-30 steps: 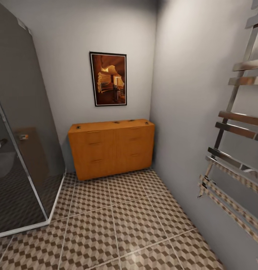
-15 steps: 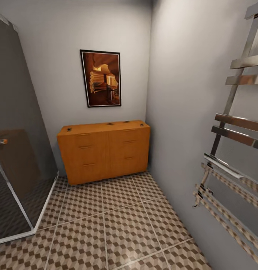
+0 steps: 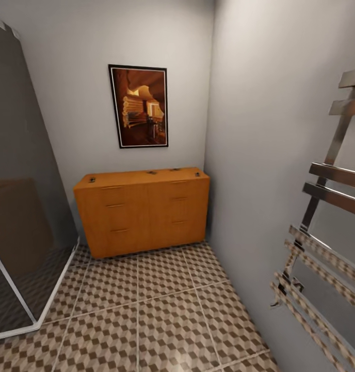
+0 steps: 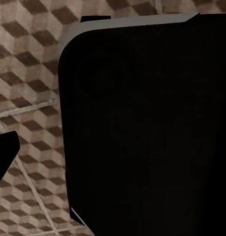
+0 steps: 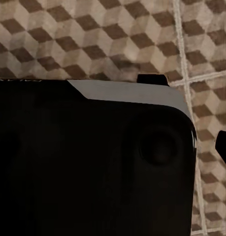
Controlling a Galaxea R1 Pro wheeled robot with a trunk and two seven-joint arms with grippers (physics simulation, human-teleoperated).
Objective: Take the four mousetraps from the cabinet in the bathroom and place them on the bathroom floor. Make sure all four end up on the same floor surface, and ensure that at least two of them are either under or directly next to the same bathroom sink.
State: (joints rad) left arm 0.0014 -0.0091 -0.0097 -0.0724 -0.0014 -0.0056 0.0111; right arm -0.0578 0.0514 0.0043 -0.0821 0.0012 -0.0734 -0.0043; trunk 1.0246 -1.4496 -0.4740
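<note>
Down at your wrists, each camera looks past a big black slab of the robot's own body [image 4: 147, 128] onto the cube-patterned bathroom floor [image 5: 93, 39]. A dark tip pokes in at the edge of the left wrist view, too little to judge, so you cannot tell how far either claw is spread, nor whether it carries anything.

Widen out to the head view: tiles run ahead to the orange-wood cabinet [image 3: 141, 212], set against the back wall in the corner, under a framed picture [image 3: 139, 106]. On its top sit small dark-and-tan bits, one near the left end [image 3: 92, 180], two near the middle [image 3: 151, 172] [image 3: 175, 169], one toward the right end [image 3: 197, 174]. Those look like your mousetraps, though they are too small to be sure.

You are in the approach, nothing picked yet. Roll straight up the tiles and stop square to the front, close enough to reach the top. Mind the glass shower screen [image 3: 22, 206] on your left and the chrome towel rail [image 3: 327, 217] on your right; keep both arms tucked until you are past them. Then raise one arm over the top and come down on the nearest trap.
</note>
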